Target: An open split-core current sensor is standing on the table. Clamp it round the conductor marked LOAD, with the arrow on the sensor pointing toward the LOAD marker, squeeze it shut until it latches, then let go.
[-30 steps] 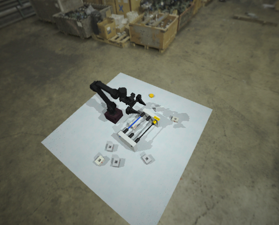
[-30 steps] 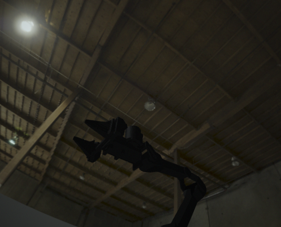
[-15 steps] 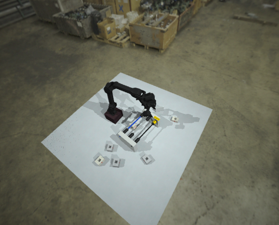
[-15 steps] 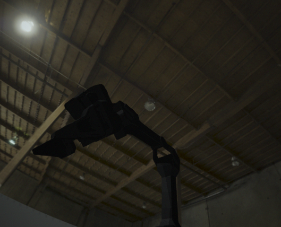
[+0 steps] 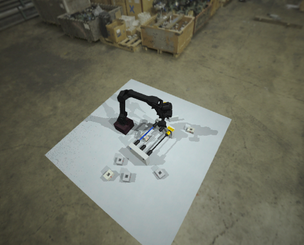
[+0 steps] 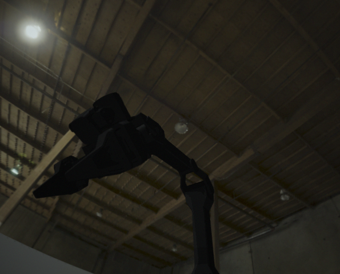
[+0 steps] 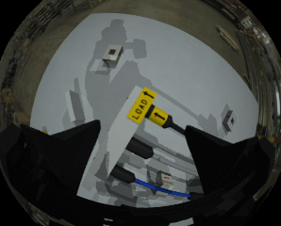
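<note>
My gripper (image 7: 143, 127) is open and empty, above the conductor rack's LOAD end. The LOAD conductor (image 5: 160, 141) (image 7: 178, 128) is black, with a yellow arrow band (image 5: 168, 132) (image 7: 157, 115) beside the yellow LOAD sign (image 5: 170, 128) (image 7: 141, 105). A grey conductor (image 7: 171, 161) and a blue conductor (image 5: 147, 132) (image 7: 161, 189) run alongside. A white sensor-like piece (image 5: 190, 129) (image 7: 113, 54) stands beyond the LOAD end, its dark square opening showing. Another small white piece (image 5: 145, 137) (image 7: 166, 178) lies under the conductors. I cannot tell which piece is the open sensor.
The rack has white end blocks (image 5: 138, 153) (image 7: 118, 137). Several similar white pieces with dark squares stand around its near end, including one (image 5: 160, 173) and another (image 5: 108, 174). A white slab (image 5: 173, 118) (image 7: 74, 105) lies near the far end.
</note>
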Robot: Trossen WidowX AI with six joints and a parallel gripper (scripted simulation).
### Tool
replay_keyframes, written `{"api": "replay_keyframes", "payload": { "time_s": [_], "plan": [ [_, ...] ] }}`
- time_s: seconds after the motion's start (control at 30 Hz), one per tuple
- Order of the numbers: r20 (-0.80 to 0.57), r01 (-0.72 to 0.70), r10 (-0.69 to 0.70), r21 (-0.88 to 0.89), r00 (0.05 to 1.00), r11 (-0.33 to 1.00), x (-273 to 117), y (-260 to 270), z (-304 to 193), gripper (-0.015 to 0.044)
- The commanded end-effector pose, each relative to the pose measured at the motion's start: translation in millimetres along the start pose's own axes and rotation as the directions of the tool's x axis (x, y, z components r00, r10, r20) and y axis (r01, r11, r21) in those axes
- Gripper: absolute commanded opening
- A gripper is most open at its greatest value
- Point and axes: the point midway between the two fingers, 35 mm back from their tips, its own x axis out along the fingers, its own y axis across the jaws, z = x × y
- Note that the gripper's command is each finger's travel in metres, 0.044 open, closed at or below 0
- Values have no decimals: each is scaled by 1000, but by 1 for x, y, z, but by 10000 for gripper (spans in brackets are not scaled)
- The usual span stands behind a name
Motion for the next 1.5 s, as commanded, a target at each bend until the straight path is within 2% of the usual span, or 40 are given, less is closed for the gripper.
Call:
{"api": "replay_keyframes", "payload": {
  "time_s": [0.0, 0.1, 0.23, 0.27, 0.5, 0.73, 1.47],
  "plan": [
    [-3, 3, -3, 5, 1000, 1000, 0, 0, 0, 440],
    [-3, 3, -3, 5, 1000, 1000, 0, 0, 0, 440],
    [-26, 26, -24, 55, 999, 998, -5, -21, -28, 335],
    [-35, 35, -32, 75, 999, 997, -7, -29, -40, 328],
    [-104, 99, -78, 214, 991, 972, -14, -68, -132, 328],
    [-169, 155, -102, 334, 980, 930, -10, -81, -221, 328],
    [-171, 156, -103, 337, 980, 928, 17, -85, -225, 328]
  ]
}}
